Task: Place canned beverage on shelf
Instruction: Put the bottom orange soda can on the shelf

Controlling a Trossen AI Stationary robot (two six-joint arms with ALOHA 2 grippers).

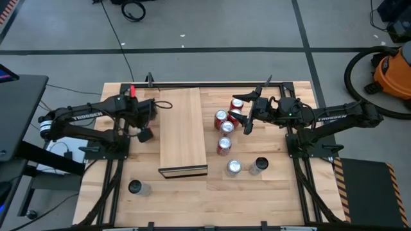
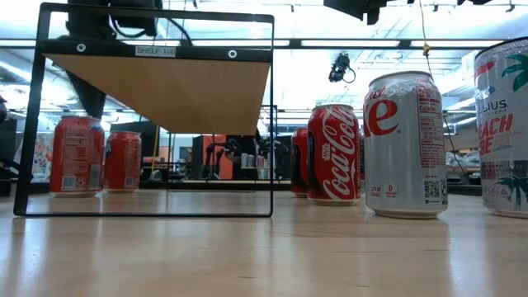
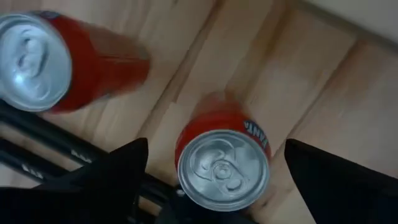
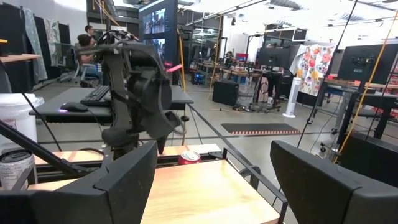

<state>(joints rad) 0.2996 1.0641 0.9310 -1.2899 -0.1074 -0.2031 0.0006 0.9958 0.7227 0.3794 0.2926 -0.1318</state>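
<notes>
The shelf [image 1: 183,131] is a long pale wood board on a black frame [image 2: 157,91] in the middle of the table. Two red cans [image 2: 77,155] [image 2: 124,161] stand upright on the tabletop on its left side. My left gripper [image 3: 214,168] points straight down above one of them [image 3: 222,168], open, with a finger on either side of the can's top and a gap to each. The other red can [image 3: 37,62] stands beside it. In the high view my left arm [image 1: 144,125] hides both. My right gripper [image 1: 246,117] hangs level and open above the cans right of the shelf.
Several red cans [image 1: 224,128] stand in a cluster right of the shelf, with a silver can [image 1: 234,168] and a dark one [image 1: 259,165] nearer the front. Another can [image 1: 137,187] stands alone at the front left. A black rail [image 1: 212,83] runs along the far edge.
</notes>
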